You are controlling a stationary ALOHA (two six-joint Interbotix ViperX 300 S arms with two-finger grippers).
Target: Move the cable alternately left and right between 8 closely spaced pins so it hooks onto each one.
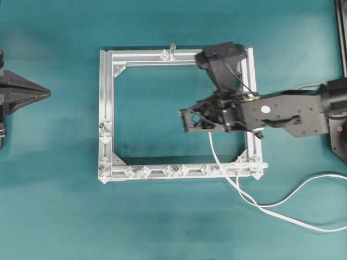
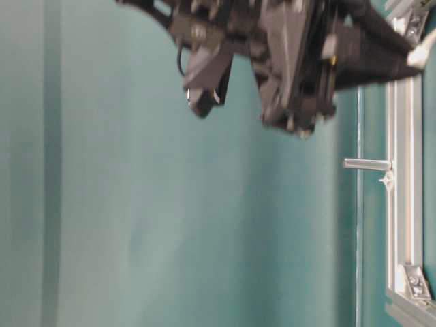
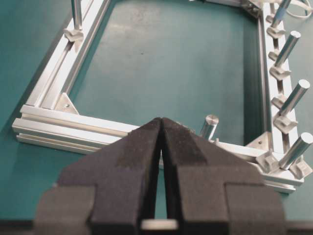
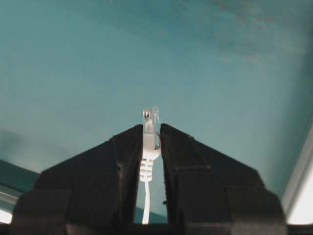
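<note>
The cable [image 1: 217, 158] is a thin white cord whose clear-white plug [image 4: 150, 122] is pinched between the black fingers of my right gripper [image 4: 150, 129]. In the overhead view the right gripper [image 1: 184, 120] hovers inside the silver frame [image 1: 106, 92], pointing mostly down. From it the cord drops across the bottom rail near the right-hand pins [image 1: 221, 169] and loops off to the right over the mat. Small metal pins with pale diamond-shaped bases [image 1: 175, 170] line the bottom rail. My left gripper [image 1: 47, 93] sits at the far left, outside the frame, with its jaws [image 3: 160, 120] shut on nothing.
More diamond-shaped bases sit on the frame's left rail [image 1: 104, 132] and one on its top rail [image 1: 164, 54], next to a short post [image 1: 172, 49]. Metal cylindrical posts [image 3: 293, 46] rise from the rails in the left wrist view. Teal mat surrounds the frame.
</note>
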